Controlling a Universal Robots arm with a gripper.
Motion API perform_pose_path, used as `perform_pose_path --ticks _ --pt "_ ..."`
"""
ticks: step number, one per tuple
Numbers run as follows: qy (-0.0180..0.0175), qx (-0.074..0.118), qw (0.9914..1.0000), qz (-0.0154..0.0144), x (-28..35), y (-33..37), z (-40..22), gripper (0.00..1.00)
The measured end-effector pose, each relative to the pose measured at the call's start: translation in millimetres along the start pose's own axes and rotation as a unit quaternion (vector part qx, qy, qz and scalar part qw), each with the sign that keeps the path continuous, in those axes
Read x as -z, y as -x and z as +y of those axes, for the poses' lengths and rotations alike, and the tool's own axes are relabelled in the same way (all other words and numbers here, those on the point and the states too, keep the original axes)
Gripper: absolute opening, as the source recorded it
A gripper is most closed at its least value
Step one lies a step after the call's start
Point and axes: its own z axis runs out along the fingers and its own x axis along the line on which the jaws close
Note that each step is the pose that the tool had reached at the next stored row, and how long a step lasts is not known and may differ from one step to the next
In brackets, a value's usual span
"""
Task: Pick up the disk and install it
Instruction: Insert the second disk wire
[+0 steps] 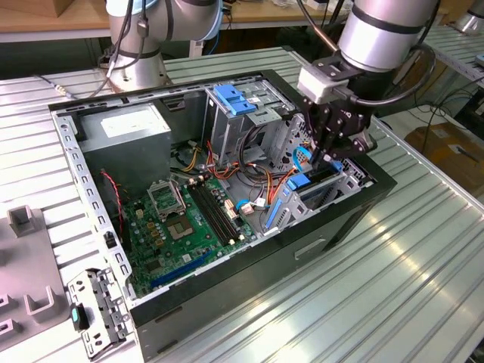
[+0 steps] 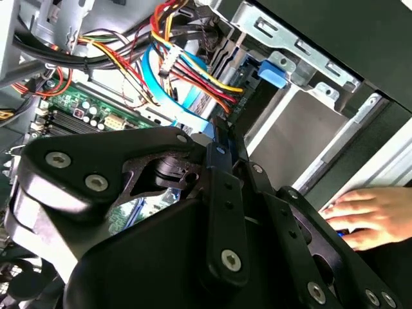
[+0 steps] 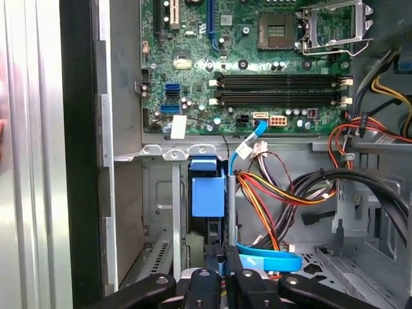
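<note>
The disk [image 1: 314, 181] stands on edge in the drive bay at the front corner of the open computer case [image 1: 227, 295], on the exterior view's right. It is dark, with bright blue carrier rails. In the first wrist view I see it edge-on, its blue rail [image 3: 207, 193] sitting low in the bay slot. My gripper [image 1: 327, 157] hangs straight above it with the black fingers drawn together on the disk's upper edge. Both wrist views show the gripper [image 3: 226, 278] [image 2: 222, 151] shut on that thin edge.
Red, yellow and black cables [image 3: 283, 193] and a thin blue cable [image 3: 267, 261] lie right beside the bay. The motherboard [image 1: 181, 219], power supply [image 1: 125, 132] and a cage with a blue latch [image 1: 231, 98] fill the case. A person's hand [image 2: 367, 215] rests outside the case wall.
</note>
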Motion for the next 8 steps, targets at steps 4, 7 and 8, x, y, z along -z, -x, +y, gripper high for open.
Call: perform_pose_path --ticks 4,7,8 --pt "-0.0034 0.004 0.99999 -0.0009 -1.5 -0.1 0.2 0.16" --pt "-0.0036 0.004 0.99999 -0.0017 -3.0 0.0 0.3 0.16" --pt "-0.0036 0.004 0.99998 -0.002 -3.3 0.0 0.3 0.16"
